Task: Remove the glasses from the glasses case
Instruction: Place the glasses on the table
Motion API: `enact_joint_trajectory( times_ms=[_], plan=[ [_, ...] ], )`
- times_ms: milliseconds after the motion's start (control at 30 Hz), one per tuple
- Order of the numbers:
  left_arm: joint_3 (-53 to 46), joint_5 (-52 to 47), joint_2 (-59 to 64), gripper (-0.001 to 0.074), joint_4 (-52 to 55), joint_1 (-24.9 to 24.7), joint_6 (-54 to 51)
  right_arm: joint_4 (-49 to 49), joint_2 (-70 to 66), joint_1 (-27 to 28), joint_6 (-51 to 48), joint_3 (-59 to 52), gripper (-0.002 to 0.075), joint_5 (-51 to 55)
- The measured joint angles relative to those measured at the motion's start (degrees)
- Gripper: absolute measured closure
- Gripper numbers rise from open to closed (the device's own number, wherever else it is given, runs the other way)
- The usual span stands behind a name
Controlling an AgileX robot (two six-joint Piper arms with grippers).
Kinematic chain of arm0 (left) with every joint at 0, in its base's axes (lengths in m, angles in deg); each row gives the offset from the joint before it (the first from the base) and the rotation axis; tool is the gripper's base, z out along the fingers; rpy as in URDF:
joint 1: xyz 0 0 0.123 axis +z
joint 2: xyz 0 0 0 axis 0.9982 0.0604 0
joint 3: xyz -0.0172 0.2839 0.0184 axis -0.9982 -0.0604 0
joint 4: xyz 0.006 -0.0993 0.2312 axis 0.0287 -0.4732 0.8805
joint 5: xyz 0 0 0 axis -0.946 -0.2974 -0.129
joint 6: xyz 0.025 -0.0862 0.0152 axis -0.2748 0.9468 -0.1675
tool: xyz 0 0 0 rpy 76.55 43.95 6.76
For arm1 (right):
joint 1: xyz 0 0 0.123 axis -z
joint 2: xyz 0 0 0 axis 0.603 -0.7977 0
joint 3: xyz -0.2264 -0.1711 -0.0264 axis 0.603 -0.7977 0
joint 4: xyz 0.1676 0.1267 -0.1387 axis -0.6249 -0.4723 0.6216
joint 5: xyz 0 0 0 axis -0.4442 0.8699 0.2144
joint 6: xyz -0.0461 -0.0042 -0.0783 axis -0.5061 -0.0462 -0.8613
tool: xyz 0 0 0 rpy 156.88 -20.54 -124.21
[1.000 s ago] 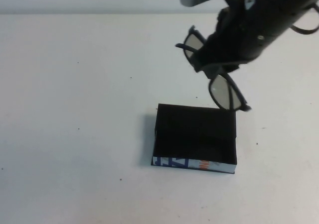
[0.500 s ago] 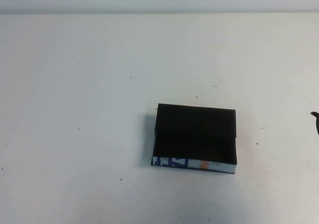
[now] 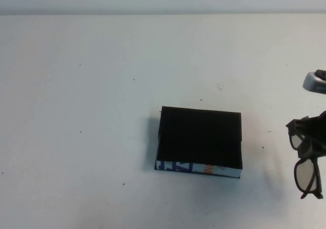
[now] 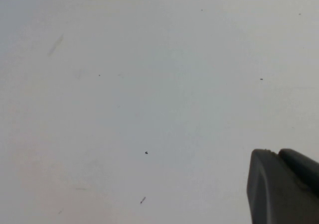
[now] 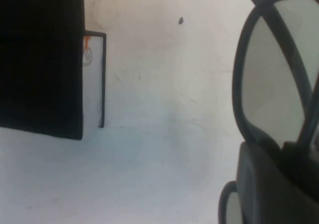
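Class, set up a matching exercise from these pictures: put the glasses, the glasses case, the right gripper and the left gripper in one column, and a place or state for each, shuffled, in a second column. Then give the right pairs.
Column 1
1. glasses
2. glasses case
3. right gripper
4. left gripper

Column 2
A. over bare table, seen only in its own wrist view
B. resting on the table near the middle, nothing inside
C. held up at the table's right edge, outside the box
D. shut on the frame between the lenses

Pairs: 1-C, 2-B, 3-D, 4-A
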Motion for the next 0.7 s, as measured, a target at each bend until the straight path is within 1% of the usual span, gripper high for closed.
enact_joint_trajectory(
  times_ms=[233, 333, 400, 500, 633, 700],
  plan=[
    [0.0, 0.0, 0.0, 0.0739, 0.0, 0.0, 0.0, -1.5, -10.3, 0.0, -3.4, 0.0, 0.0683, -2.5],
    [0.0, 0.0, 0.0, 0.0739, 0.0, 0.0, 0.0, -2.2, -13.1, 0.0, -3.8, 0.0, 0.0682, -3.5],
    [0.0, 0.0, 0.0, 0.0739, 0.0, 0.0, 0.0, -3.1, -13.5, 0.0, -4.1, 0.0, 0.0667, -4.5],
    [0.0, 0.0, 0.0, 0.0739, 0.0, 0.0, 0.0, -3.3, -13.6, 0.0, -4.2, 0.0, 0.0603, -5.2],
    [0.0, 0.0, 0.0, 0.0739, 0.0, 0.0, 0.0, -3.3, -13.0, 0.0, -4.2, 0.1, 0.0451, -4.1],
    [0.0, 0.0, 0.0, 0.0739, 0.0, 0.0, 0.0, -3.3, -10.8, 0.0, -4.4, 0.1, 0.0411, -3.7]
  ],
)
